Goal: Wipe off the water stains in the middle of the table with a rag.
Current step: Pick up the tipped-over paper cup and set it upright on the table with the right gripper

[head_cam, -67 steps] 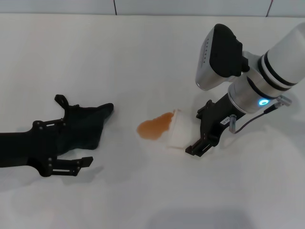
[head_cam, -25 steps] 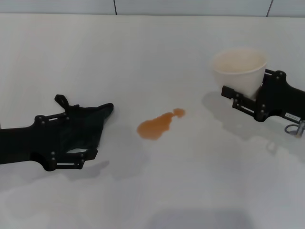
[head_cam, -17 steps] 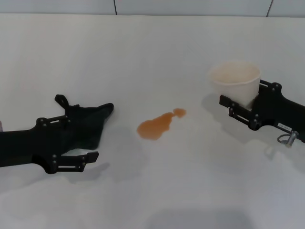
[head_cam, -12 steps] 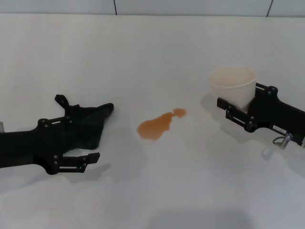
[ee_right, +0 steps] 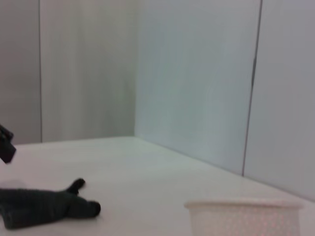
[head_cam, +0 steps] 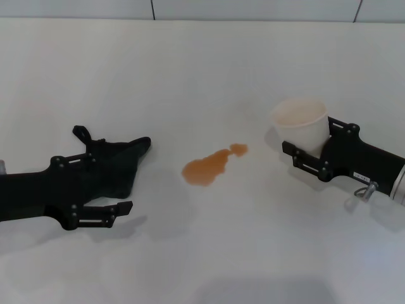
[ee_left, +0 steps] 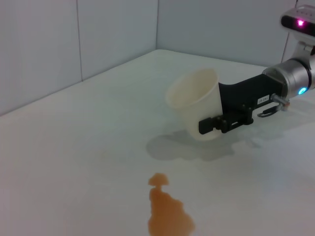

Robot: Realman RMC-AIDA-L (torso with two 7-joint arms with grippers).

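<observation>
Both claws clear of water stains (head_cam: 212, 167)

A white paper cup (head_cam: 300, 124) is held tilted in the right gripper toward the right side of the scene, its open mouth facing up and its inside looking empty. A light grey panelled wall (ee_left: 98, 34) rises behind, split by thin dark vertical seams, and meets another wall at a corner.

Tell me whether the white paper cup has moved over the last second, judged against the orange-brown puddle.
Yes. The white paper cup, held in the right gripper, has come lower and closer to the orange-brown puddle, which has stayed put on the white table.
</observation>
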